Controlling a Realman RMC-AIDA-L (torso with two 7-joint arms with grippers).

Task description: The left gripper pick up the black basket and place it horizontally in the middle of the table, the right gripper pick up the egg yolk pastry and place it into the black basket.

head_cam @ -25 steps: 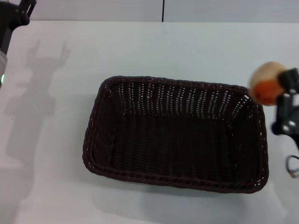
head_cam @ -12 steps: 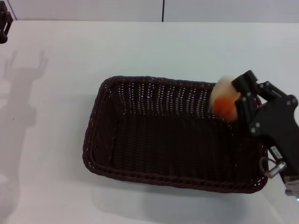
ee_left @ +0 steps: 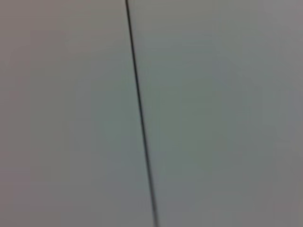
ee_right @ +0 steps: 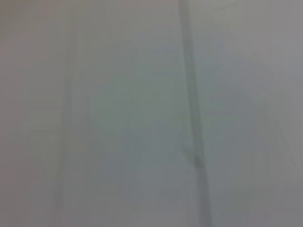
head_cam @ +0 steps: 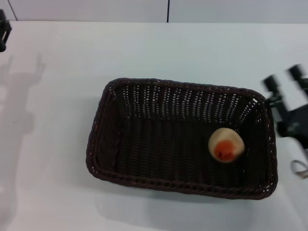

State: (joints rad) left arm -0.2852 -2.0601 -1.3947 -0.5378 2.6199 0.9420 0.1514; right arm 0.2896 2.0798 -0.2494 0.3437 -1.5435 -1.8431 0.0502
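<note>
The black basket (head_cam: 115,144) lies lengthwise in the middle of the white table (head_cam: 57,96). Inside it, toward its right end, the egg yolk pastry (head_cam: 226,145) rests on the woven floor with its orange spot facing up. My right gripper (head_cam: 282,77) hovers just past the basket's right rim, open, with nothing between its fingers. Only a black scrap of my left gripper (head_cam: 3,30) shows at the far left edge of the head view, well away from the basket. Both wrist views show just a plain grey surface crossed by a dark line.
A dark seam (head_cam: 168,10) runs down the wall behind the table's far edge. Bare tabletop surrounds the basket on the left, front and back. A small metal loop (head_cam: 301,169) on my right arm shows at the right edge.
The right gripper carried the pastry over the basket, let it go, and pulled back to the right. The pastry now lies in the basket. The left arm withdrew to the left edge.
</note>
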